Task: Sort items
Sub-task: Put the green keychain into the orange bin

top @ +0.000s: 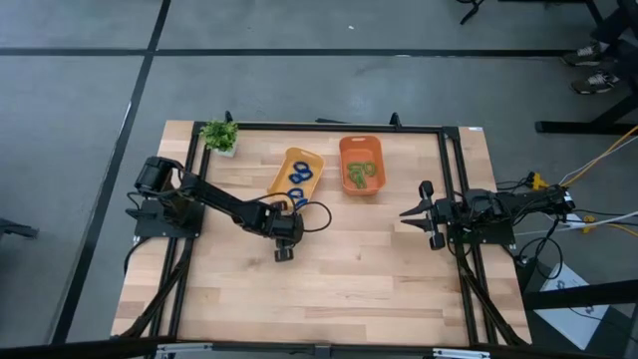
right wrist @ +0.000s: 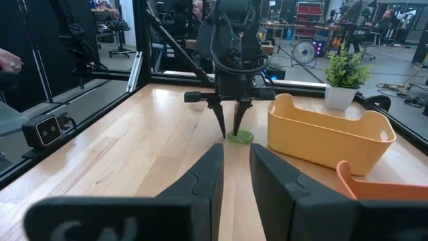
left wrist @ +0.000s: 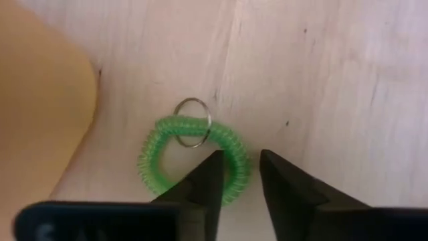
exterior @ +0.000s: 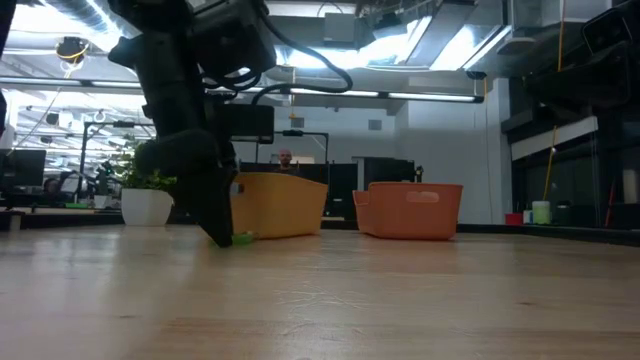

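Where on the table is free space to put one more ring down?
The wood between the left hand and the right hand is bare, as is the near half of the table. It is crowded by the yellow tray, orange tray and green ring.

From my remote seat I see a robotics lab or workshop. The wooden table (top: pixel 329 279) stands on a grey concrete floor (top: pixel 299 80) marked with dark lines. Behind it I make out strip lights (exterior: pixel 400 97) under an open ceiling, monitors (exterior: pixel 25 168) on desks, a floor fan (right wrist: pixel 304 50), tool racks (right wrist: pixel 314 12) and loose cables (top: pixel 598 160).
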Action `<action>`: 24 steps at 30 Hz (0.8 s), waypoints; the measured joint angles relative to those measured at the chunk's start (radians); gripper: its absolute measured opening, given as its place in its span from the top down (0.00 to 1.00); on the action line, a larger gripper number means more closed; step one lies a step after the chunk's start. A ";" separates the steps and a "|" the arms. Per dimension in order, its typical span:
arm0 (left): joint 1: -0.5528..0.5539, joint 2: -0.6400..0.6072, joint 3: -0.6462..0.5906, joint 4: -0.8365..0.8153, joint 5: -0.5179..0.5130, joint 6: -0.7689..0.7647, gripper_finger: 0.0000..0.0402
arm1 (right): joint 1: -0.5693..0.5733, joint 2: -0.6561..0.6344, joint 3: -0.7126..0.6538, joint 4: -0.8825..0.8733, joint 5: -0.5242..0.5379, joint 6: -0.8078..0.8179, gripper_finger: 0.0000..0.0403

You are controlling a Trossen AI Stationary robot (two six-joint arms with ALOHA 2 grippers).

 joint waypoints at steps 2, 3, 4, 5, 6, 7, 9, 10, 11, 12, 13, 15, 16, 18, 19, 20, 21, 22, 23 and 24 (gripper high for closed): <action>0.000 0.000 0.000 0.000 0.012 0.000 0.81 | 0.000 0.000 0.000 0.000 0.000 0.000 0.81; 0.000 0.000 0.000 0.000 0.018 0.000 0.83 | 0.000 0.000 0.000 0.000 0.000 0.000 0.81; 0.000 0.000 0.000 0.000 0.024 0.001 0.86 | 0.000 0.000 0.000 0.000 0.000 0.000 0.81; 0.000 0.000 0.000 0.000 0.029 0.001 0.89 | 0.000 0.000 0.000 0.000 0.000 0.000 0.81; 0.000 0.000 0.000 0.000 0.031 0.001 0.91 | 0.000 0.000 0.000 0.000 0.000 0.000 0.81; 0.000 0.000 0.000 0.000 0.032 0.002 0.93 | 0.000 0.000 0.000 0.000 0.000 0.000 0.81; 0.000 0.000 0.000 -0.001 0.033 0.003 0.96 | 0.000 0.000 0.000 0.000 0.000 0.000 0.81; 0.000 0.001 0.000 -0.001 0.033 0.003 0.96 | 0.000 0.000 0.000 0.000 0.000 0.000 0.81; 0.000 0.001 0.000 -0.002 0.033 0.003 0.97 | 0.000 0.000 0.000 0.000 0.000 0.000 0.81; 0.000 0.001 0.000 -0.002 0.033 0.003 0.97 | 0.000 0.000 0.000 0.000 0.000 0.000 0.81; 0.000 0.001 0.000 -0.003 0.031 0.003 0.96 | 0.000 0.000 0.000 0.000 0.000 0.000 0.81; 0.000 0.001 0.000 -0.005 0.029 0.003 0.96 | 0.000 0.000 0.000 0.000 0.000 0.000 0.81; 0.000 0.001 0.000 -0.005 0.029 0.004 0.96 | 0.000 0.000 0.000 0.000 0.000 0.000 0.81; -0.003 0.001 -0.001 -0.006 0.025 0.004 0.96 | 0.000 0.000 0.000 0.000 0.000 0.000 0.81; -0.006 0.001 -0.001 -0.006 0.016 0.004 0.96 | 0.000 0.000 0.000 0.000 0.000 0.000 0.81; -0.010 -0.002 -0.001 -0.006 0.005 0.008 0.97 | 0.000 0.000 0.000 0.000 0.000 0.000 0.81; -0.015 -0.004 -0.001 -0.003 -0.008 0.011 0.97 | 0.000 0.000 0.000 0.000 0.000 0.000 0.81; -0.019 -0.007 0.000 -0.003 -0.017 0.015 0.97 | 0.000 0.000 0.000 0.000 0.000 0.000 0.81; -0.024 -0.011 0.000 -0.007 -0.020 0.019 0.97 | 0.000 0.000 0.000 0.000 0.000 0.000 0.81; -0.027 -0.016 0.000 -0.015 -0.020 0.019 0.97 | 0.000 0.000 0.000 0.000 0.000 0.000 0.81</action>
